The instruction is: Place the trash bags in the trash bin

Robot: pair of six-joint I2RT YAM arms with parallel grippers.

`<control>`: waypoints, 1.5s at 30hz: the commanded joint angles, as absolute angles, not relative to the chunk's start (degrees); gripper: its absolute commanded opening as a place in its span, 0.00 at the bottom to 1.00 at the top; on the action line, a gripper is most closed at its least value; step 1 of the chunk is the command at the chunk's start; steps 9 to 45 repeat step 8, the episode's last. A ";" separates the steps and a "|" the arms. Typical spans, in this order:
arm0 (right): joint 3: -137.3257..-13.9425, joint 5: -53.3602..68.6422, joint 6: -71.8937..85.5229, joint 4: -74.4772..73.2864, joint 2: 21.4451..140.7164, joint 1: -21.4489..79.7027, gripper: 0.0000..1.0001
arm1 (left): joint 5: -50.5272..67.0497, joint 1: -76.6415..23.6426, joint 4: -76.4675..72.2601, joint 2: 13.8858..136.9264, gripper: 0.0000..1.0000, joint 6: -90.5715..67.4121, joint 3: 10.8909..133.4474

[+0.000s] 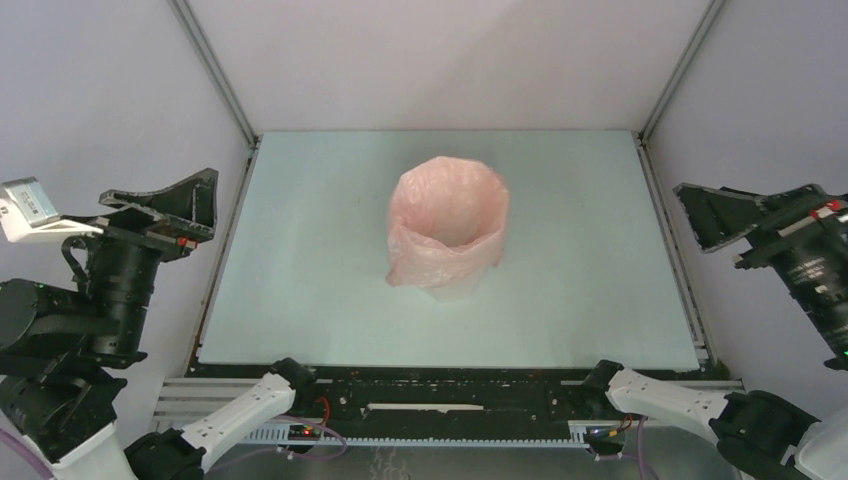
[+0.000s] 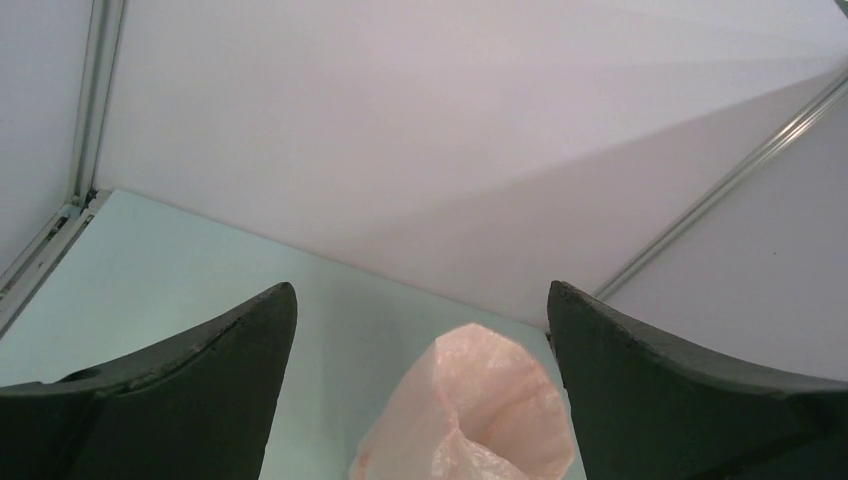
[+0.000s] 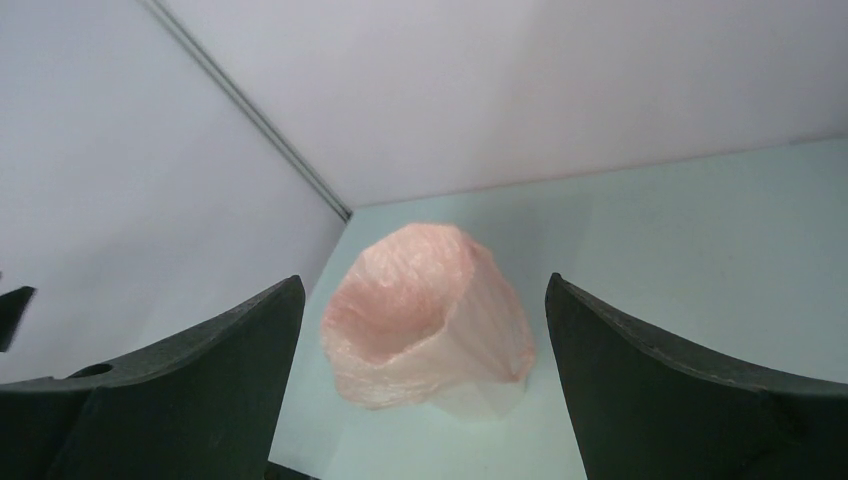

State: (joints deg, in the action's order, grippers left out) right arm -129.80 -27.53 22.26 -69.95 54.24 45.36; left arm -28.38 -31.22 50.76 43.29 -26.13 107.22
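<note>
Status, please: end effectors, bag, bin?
Left end effector open. Right end effector open. Pink trash bag lines white bin, over rim. Nothing in the way.

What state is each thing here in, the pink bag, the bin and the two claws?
Bag: draped over the bin, lining it, mouth open.
Bin: upright, almost wholly covered by the bag.
Left gripper: open, empty, away from the bag.
Right gripper: open, empty, away from the bag.
</note>
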 commanded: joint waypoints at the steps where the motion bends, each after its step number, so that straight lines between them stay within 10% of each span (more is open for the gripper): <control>1: -127.47 -32.96 26.13 -76.13 57.36 45.35 1.00 | -30.41 -31.20 48.33 45.77 1.00 -23.72 106.60; 45: -127.32 -33.80 27.90 -79.53 58.06 45.36 1.00 | -29.75 -31.20 48.34 45.45 1.00 -25.76 104.39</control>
